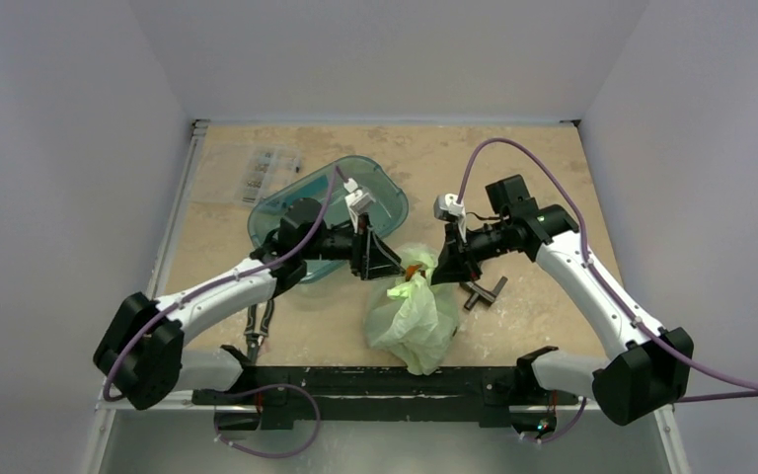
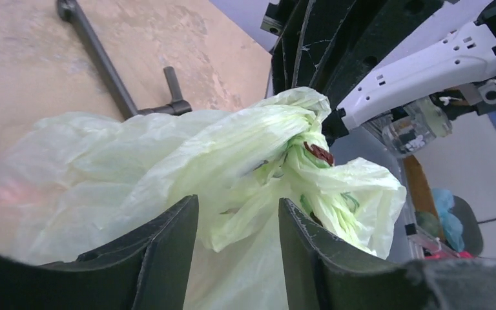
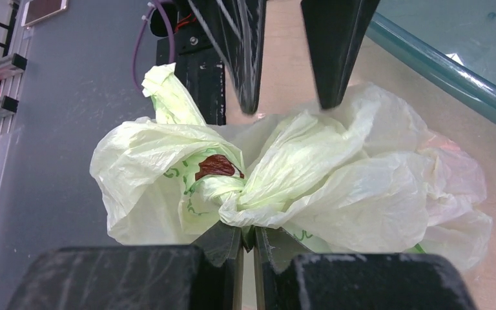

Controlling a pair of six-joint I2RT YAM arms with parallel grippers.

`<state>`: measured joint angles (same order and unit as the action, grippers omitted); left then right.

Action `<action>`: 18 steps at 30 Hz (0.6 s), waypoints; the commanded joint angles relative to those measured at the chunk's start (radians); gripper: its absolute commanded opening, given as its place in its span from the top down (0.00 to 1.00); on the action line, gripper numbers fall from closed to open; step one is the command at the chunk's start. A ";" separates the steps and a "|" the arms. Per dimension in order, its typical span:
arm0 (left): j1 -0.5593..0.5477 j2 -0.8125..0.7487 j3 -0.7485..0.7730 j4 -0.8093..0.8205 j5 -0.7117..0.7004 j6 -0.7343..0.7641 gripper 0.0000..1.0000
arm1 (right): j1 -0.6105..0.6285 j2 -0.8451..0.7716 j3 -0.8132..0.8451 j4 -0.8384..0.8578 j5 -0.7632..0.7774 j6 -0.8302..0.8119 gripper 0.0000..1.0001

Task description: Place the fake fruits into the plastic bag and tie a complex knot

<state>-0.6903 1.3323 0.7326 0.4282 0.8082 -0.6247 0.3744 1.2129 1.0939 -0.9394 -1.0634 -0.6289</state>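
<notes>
Bag [image 1: 415, 316] on the table [image 1: 513, 178], neck bunched
The right gripper [image 3: 248, 236] is closed on the bag's neck. The left gripper [image 2: 239, 205] has open jaws, with folds of the bag in front of them.

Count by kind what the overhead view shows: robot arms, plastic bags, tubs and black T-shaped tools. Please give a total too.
Robot arms: 2, left arm and right arm
Plastic bag: 1
Teal tub: 1
Black T-shaped tool: 1
Total: 5
</notes>
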 commanded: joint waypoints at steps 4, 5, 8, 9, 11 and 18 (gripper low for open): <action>0.095 -0.271 0.085 -0.649 0.043 0.705 0.35 | 0.002 -0.030 0.009 0.061 0.024 0.076 1.00; 0.088 -0.296 0.105 -0.744 0.037 0.811 0.34 | 0.003 -0.034 0.004 0.080 0.034 0.099 1.00; 0.054 -0.329 0.148 -0.876 -0.042 0.905 0.33 | 0.002 -0.042 -0.007 0.114 0.044 0.148 1.00; 0.019 -0.328 0.172 -0.893 -0.078 0.919 0.34 | 0.003 -0.045 -0.011 0.123 0.047 0.162 1.00; -0.060 -0.317 0.205 -0.893 -0.174 0.937 0.34 | 0.004 -0.048 -0.021 0.140 0.053 0.183 1.00; -0.202 -0.178 0.393 -0.924 -0.349 0.979 0.34 | 0.020 -0.048 -0.020 0.154 0.075 0.201 1.00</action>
<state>-0.8524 1.0912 1.0065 -0.4480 0.5972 0.2752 0.3824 1.1881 1.0721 -0.8249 -1.0042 -0.4606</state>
